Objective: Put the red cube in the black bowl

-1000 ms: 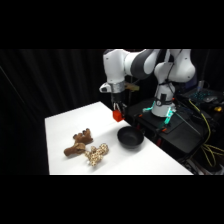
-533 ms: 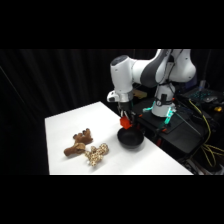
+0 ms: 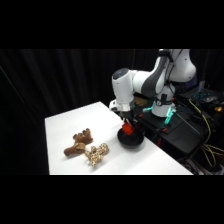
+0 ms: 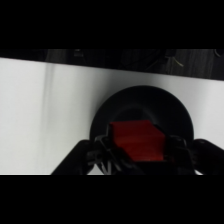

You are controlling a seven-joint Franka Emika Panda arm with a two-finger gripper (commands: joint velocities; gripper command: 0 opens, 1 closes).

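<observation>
The red cube (image 4: 136, 141) is a small, bright red-orange block, held between the fingers of the claw (image 4: 137, 150) and hanging right over the hollow of the black bowl (image 4: 141, 100). The bowl is round, matte black and deep, standing upright on the white surface (image 3: 75, 125) near its far right edge. In the side view the cube (image 3: 127, 129) sits just above the bowl's rim (image 3: 131, 142).

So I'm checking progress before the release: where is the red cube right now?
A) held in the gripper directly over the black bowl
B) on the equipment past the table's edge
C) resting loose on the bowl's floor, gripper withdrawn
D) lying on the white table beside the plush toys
A: the wrist view shows the red cube clamped in the gripper with the black bowl directly beneath.
</observation>
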